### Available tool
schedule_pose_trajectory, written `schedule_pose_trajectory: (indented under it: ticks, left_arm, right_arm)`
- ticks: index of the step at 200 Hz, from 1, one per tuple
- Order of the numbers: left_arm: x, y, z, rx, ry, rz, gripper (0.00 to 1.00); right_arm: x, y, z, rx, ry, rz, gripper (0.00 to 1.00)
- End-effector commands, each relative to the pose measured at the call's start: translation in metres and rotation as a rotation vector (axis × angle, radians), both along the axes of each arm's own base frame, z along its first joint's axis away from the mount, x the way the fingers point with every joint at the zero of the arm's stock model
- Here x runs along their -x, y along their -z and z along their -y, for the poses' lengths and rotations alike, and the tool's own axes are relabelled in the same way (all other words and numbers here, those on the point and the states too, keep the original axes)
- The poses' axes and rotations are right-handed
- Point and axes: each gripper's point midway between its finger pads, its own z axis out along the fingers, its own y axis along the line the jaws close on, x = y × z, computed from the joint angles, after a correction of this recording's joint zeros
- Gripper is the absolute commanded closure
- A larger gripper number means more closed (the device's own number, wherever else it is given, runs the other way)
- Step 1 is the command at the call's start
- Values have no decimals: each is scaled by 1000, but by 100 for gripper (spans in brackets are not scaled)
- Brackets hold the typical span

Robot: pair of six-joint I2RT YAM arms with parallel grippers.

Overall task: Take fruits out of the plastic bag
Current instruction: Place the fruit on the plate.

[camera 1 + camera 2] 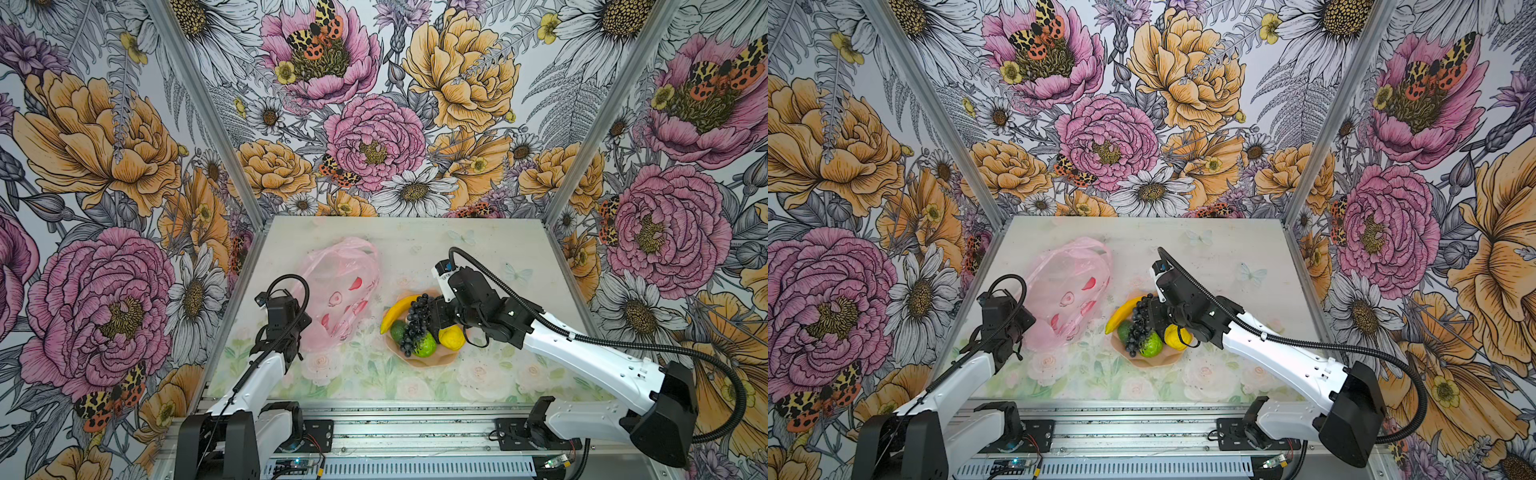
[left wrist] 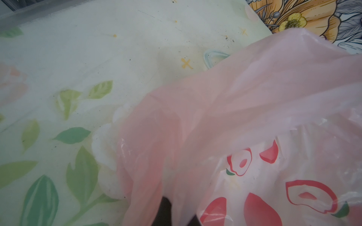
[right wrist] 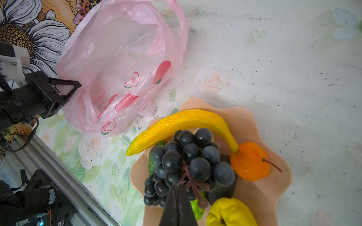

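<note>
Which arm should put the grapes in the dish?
Right. The right end effector is shut on the grape bunch by its stem, over the peach dish. The left end effector is away, pinching the plastic bag.

Bright, diffuse, faint shadows. Glints on plastic bag (image 3: 109, 45). Soft focus in left wrist view; bowing at 3 and 9 o'clock in both top views.

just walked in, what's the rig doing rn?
The left pincer is shut on the edge of the pink plastic bag, which lies on the table with no fruit visible through its film. The right pincer is shut on the stem of the grape bunch, over the peach scalloped dish. The banana, avocado, lime-green ball, lemon and orange piece sit in that dish.
</note>
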Motion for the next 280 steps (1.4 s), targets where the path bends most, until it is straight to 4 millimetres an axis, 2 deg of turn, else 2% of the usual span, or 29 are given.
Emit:
schedule_pose_trajectory:
  ticks: [1,50,91,143,174,200,215,234,252,280]
  left_arm:
    - [-2,-2,1,0,16,11,100]
    - [-2,-2,0,-2,16,12,100]
    - [-3,-3,1,-1,20,14,100]
    - [-3,-3,2,-1,24,15,100]
    - [-5,-2,5,2,45,14,100]
    - [-10,-4,15,6,83,4,100]
    - [-20,-11,29,21,122,17,100]
    - [-40,-30,53,-2,193,42,100]
    - [-66,-46,74,-5,264,50,100]
    - [-107,-62,111,13,406,22,100]
  right_arm:
    - [-3,9,2,-19,33,-38,100]
    - [-6,29,6,4,65,-88,100]
    - [-6,30,3,1,49,-103,100]
    - [-8,28,7,10,52,-93,76]
    - [-8,14,7,-16,40,-67,63]
    - [-13,-2,21,-11,80,-7,52]
    - [-18,-11,34,-11,129,31,48]
    - [-25,-18,54,-15,206,62,46]
    - [-29,-21,71,-36,280,67,36]
    - [-29,-24,95,-53,374,91,29]
